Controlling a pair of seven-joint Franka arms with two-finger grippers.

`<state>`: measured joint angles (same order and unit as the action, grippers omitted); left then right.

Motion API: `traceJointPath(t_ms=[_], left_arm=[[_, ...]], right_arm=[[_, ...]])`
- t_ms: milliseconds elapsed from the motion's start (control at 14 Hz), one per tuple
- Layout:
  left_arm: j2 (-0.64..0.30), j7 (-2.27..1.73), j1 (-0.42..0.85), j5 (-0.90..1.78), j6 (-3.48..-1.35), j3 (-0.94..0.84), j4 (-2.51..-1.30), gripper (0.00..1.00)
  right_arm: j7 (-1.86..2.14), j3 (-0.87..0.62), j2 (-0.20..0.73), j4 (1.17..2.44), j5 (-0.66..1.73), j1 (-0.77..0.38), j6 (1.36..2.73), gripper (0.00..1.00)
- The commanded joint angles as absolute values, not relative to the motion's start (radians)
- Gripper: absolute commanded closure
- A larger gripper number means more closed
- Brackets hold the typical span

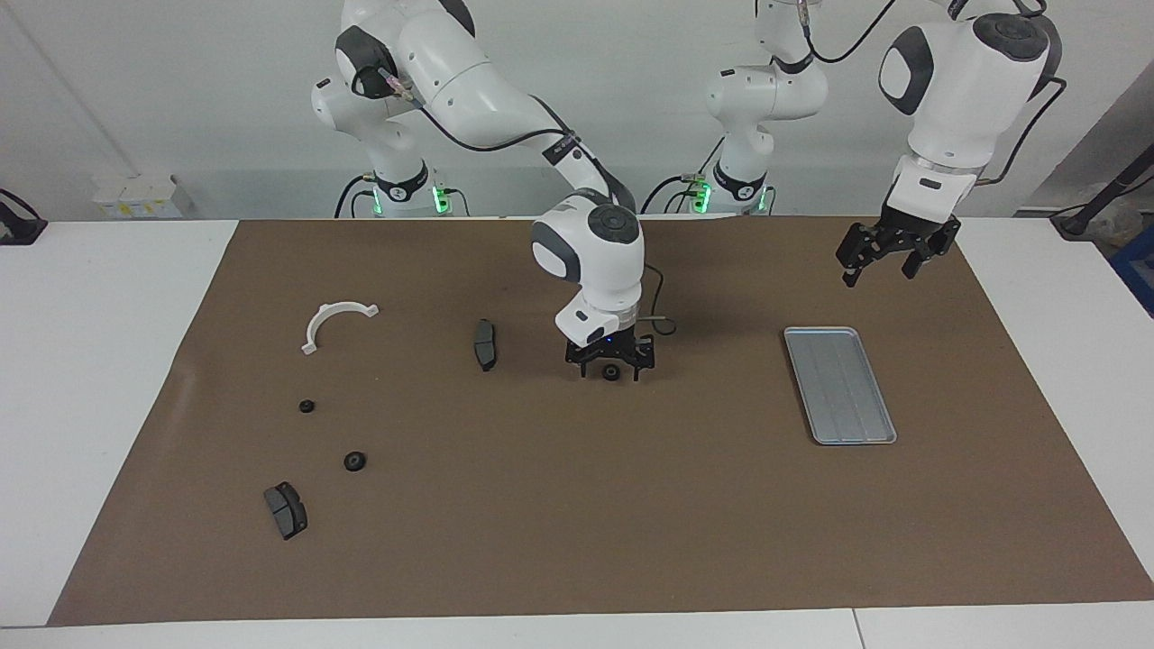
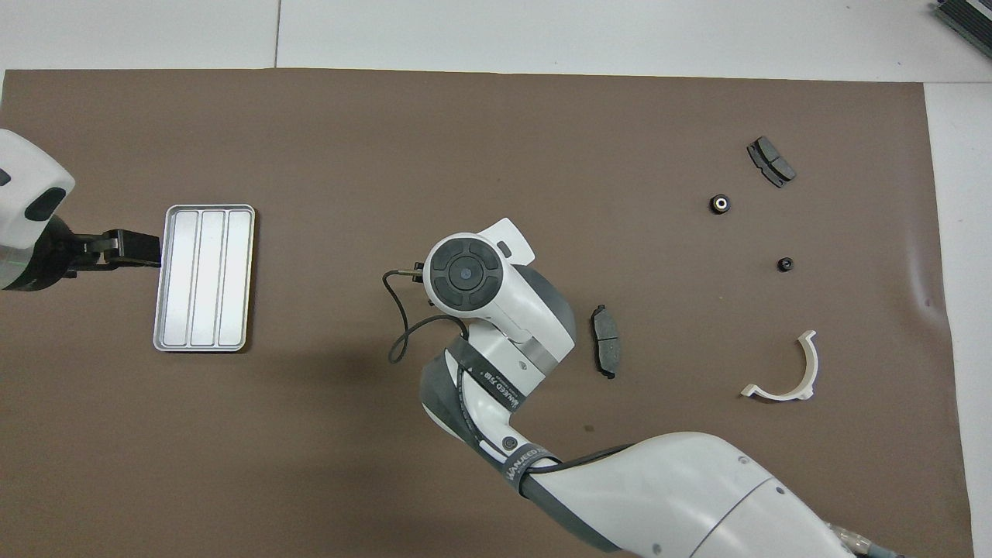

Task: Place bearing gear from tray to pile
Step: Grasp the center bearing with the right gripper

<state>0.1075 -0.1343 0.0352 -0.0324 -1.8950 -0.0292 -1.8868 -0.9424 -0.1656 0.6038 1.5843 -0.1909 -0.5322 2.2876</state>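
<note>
while the right gripper (image 1: 610, 364) straddles the small black round bearing gear (image 1: 611, 372), fingers apart, left gripper (image 1: 888, 254) raised near flat silver-grey metal tray (image 1: 839, 385), fingers apart

White wall (image 1: 180, 108) (plain), white table (image 1: 108, 361).

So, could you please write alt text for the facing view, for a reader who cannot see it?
The right gripper is low over a small black bearing gear on the brown mat, fingers open either side of it. The left gripper hangs open above the mat near the empty silver tray. Toward the right arm's end lie a white bracket, two brake pads and two more gears.
</note>
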Motion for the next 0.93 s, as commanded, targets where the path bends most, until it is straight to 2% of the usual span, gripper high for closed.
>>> traceJointPath(t_ms=[0,72,215,501,573,645,716,860], left_arm=[[0.133,-0.117,0.032,-0.015,-1.918,-0.032,-1.925,0.0],[0.133,-0.117,0.034,-0.015,-1.921,-0.032,-1.927,0.0],[0.135,-0.118,0.037,-0.015,-1.916,-0.032,-1.927,0.0],[0.14,-0.115,0.037,-0.015,-1.917,-0.032,-1.936,0.0],[0.143,-0.115,0.037,-0.015,-1.919,-0.032,-1.948,0.0],[0.144,-0.115,0.037,-0.015,-1.922,-0.032,-1.954,0.0],[0.144,-0.115,0.037,-0.015,-1.922,-0.032,-1.954,0.0],[0.144,-0.117,0.037,-0.015,-1.921,-0.032,-1.954,0.0]], right_arm=[[-0.963,-0.164,0.592,1.621,-0.219,-0.538,2.312,0.01],[-0.965,-0.164,0.586,1.635,-0.219,-0.545,2.313,0.02],[-0.965,-0.164,0.583,1.641,-0.219,-0.552,2.313,0.1],[-0.965,-0.164,0.584,1.641,-0.219,-0.552,2.344,0.44],[-0.965,-0.164,0.584,1.643,-0.219,-0.552,2.342,0.59],[-0.965,-0.164,0.584,1.641,-0.219,-0.552,2.332,0.83],[-0.965,-0.164,0.583,1.64,-0.221,-0.552,2.329,1.0],[-0.965,-0.163,0.583,1.635,-0.236,-0.551,2.326,1.0]])
